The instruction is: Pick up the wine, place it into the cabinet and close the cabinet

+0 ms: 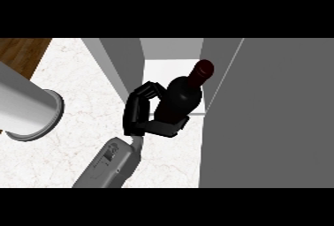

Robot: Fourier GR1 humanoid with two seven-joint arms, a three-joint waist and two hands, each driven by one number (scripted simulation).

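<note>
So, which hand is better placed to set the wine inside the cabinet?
The left hand: its fingers already curl round the wine bottle, right at the open cabinet. The right hand is not in view.

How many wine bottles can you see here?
1. The wine bottle is held in the robot's hand at the cabinet opening, its neck pointing inward. The open door may hide others.
</note>
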